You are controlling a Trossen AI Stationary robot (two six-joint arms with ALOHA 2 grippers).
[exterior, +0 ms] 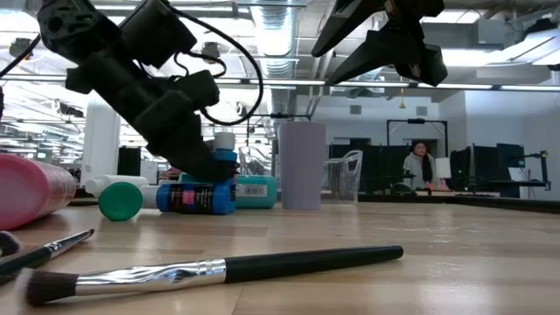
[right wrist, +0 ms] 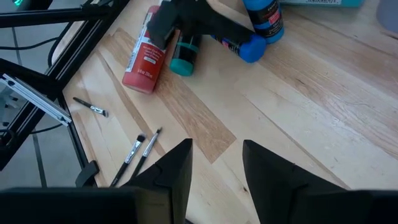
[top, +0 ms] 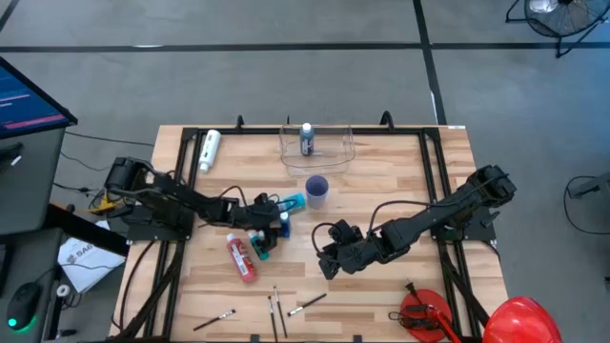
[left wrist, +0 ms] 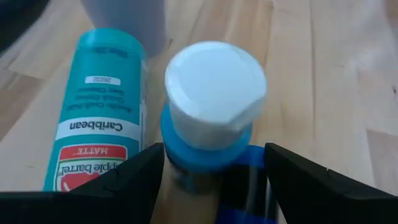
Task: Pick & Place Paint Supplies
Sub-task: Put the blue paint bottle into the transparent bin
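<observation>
A blue paint bottle with a white cap stands upright on the table, next to a teal bottle lying on its side. My left gripper is open, one finger on either side of the blue bottle's shoulder; whether a finger touches it I cannot tell. Close by lie a second blue bottle, another teal bottle and a red bottle. My right gripper hovers open over bare wood at mid-table with nothing between its fingers.
A purple cup stands just beyond the bottles. A clear tub at the far edge holds one bottle. A white bottle lies far left. Brushes lie along the near edge. A person sits in the room behind.
</observation>
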